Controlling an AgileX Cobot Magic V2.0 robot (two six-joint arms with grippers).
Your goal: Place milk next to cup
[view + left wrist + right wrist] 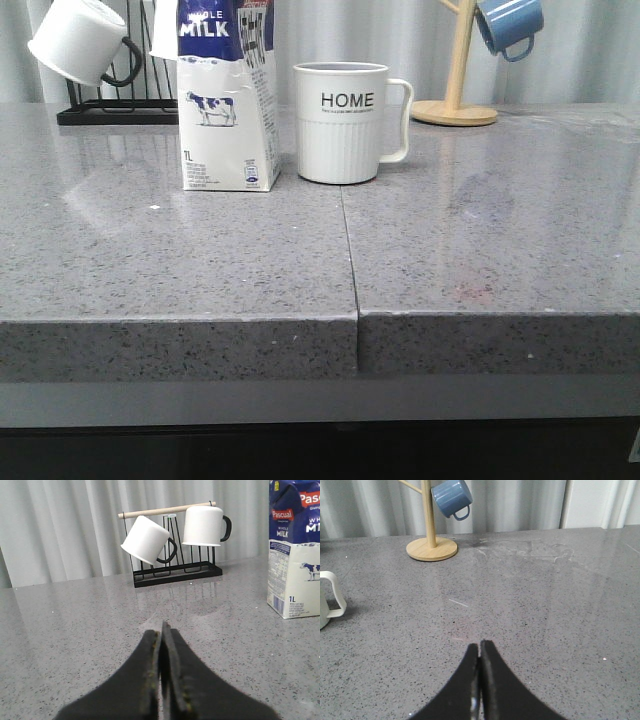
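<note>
The milk carton [228, 95] stands upright on the grey counter, just left of the white HOME cup [342, 122], with a small gap between them. The cup's handle points right. The carton also shows in the left wrist view [295, 550], and the cup's handle shows in the right wrist view [332, 595]. My left gripper [162, 628] is shut and empty, well above the counter, well short of the carton. My right gripper [480, 646] is shut and empty over bare counter. Neither gripper shows in the front view.
A black wire rack [175, 570] holds plain white mugs [147, 540] with black handles at the back left. A wooden mug tree [455, 65] with a blue mug [510, 25] stands at the back right. A seam [348, 250] runs through the counter.
</note>
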